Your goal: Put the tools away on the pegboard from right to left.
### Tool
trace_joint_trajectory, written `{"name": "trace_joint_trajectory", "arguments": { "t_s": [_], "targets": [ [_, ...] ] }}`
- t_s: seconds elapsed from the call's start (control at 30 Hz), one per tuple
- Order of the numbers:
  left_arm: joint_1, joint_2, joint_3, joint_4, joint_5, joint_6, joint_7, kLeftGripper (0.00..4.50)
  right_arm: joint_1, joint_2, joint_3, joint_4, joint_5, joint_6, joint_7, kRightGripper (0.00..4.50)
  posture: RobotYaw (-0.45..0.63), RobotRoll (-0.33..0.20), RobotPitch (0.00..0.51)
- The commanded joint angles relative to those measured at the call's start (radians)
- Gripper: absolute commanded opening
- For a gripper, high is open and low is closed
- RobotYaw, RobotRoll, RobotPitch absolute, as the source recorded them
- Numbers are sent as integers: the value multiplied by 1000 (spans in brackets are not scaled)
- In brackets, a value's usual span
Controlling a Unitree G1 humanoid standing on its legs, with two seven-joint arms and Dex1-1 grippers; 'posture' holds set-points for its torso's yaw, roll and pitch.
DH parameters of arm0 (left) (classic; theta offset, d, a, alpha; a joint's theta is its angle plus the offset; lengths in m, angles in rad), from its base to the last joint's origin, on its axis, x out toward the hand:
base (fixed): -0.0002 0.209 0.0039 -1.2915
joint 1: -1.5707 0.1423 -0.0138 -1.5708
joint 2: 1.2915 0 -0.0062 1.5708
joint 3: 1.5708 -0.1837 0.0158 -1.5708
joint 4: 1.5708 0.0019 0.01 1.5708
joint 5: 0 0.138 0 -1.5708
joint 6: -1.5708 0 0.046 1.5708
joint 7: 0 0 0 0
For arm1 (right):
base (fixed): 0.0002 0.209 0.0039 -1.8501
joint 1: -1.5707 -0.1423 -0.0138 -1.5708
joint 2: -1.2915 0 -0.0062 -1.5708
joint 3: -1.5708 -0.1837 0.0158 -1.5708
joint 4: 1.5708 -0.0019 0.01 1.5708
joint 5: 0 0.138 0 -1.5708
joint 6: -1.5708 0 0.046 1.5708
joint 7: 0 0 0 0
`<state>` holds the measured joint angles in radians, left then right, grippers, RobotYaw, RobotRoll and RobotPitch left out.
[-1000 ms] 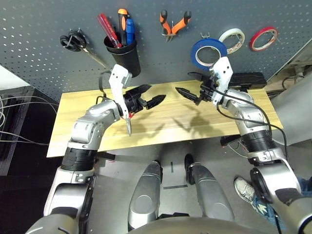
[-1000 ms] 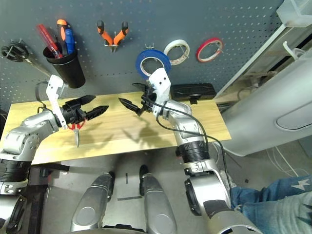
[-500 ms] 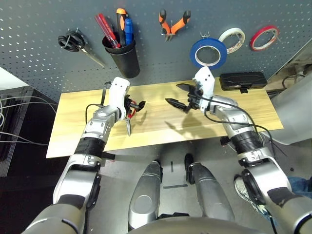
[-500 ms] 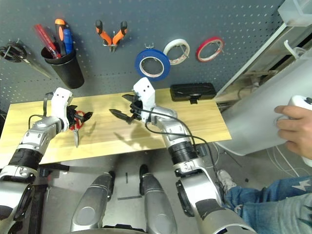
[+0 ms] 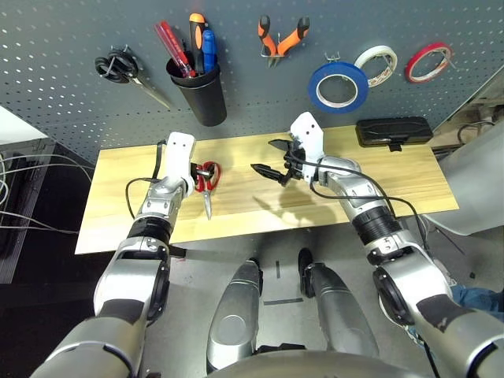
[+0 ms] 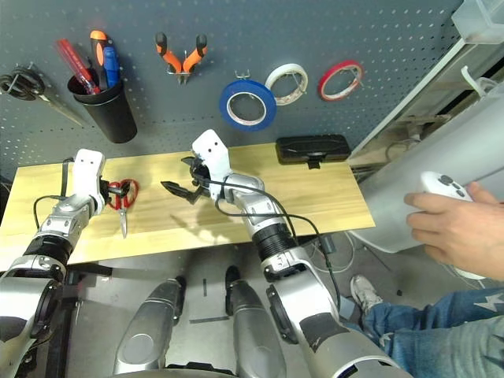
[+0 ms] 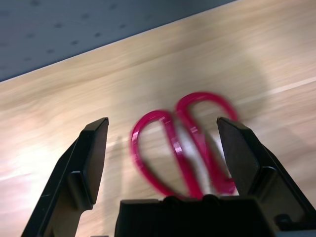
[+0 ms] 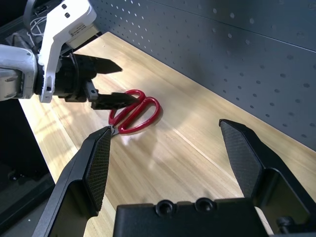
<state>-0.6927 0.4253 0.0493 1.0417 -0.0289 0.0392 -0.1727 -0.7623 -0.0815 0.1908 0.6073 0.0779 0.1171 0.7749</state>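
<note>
The red-handled scissors point(image 5: 208, 193) lie flat on the wooden table point(image 5: 315, 201), blades toward me. My left gripper point(image 7: 163, 122) is open and low over the table, with the red handles point(image 7: 183, 143) below and beyond its fingertips; whether they touch is unclear. My right gripper point(image 5: 268, 157) hovers open and holds nothing above the table's middle, pointing left at the scissors point(image 8: 132, 111). On the pegboard point(image 5: 71, 110) hang the blue tape roll point(image 5: 337, 87) and the orange-and-black pliers point(image 5: 281, 37). The blue-handled screwdriver point(image 5: 209, 49) stands in a black cup point(image 5: 201, 93).
Black-handled scissors point(image 5: 120, 67) hang at the pegboard's left. White tape point(image 5: 376, 63) and red tape point(image 5: 428, 61) hang right of the blue roll. A black case point(image 5: 392, 130) lies at the table's back right. A person's hand point(image 6: 445, 228) holds a controller at the far right.
My left gripper has drawn back and dropped down toward the scissors' handles. My right gripper has swung left from near the blue tape to the table's middle. A person's hand has come into view.
</note>
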Motion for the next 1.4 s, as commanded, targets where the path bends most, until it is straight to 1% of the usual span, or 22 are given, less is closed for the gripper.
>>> {"name": "trace_joint_trajectory", "arguments": {
  "t_s": [0.03,0.27,0.57,0.97,1.07,1.33,1.4],
  "targets": [
    [7,19,22,59,20,-40,56,4485,22,3,13,-17,-4,12,10,4500,134,0,290],
    [4,19,22,129,45,-70,88,4485,37,-8,15,-61,-1,33,16,4500,119,0,283],
    [12,3,15,169,65,-68,93,4485,55,-2,12,-200,20,109,14,4500,107,0,277],
    [7,-11,9,202,87,17,89,4485,52,8,9,-284,45,167,-1,4500,99,0,284],
    [0,-18,17,210,79,42,74,3875,53,7,11,-289,48,172,-3,4500,98,0,283],
    [-36,-36,64,235,30,213,11,1188,58,-4,8,-282,47,173,-4,4500,95,0,284],
    [-46,-45,97,247,-8,300,-30,561,58,-7,9,-277,46,171,-4,4500,95,0,284]
  ]
}}
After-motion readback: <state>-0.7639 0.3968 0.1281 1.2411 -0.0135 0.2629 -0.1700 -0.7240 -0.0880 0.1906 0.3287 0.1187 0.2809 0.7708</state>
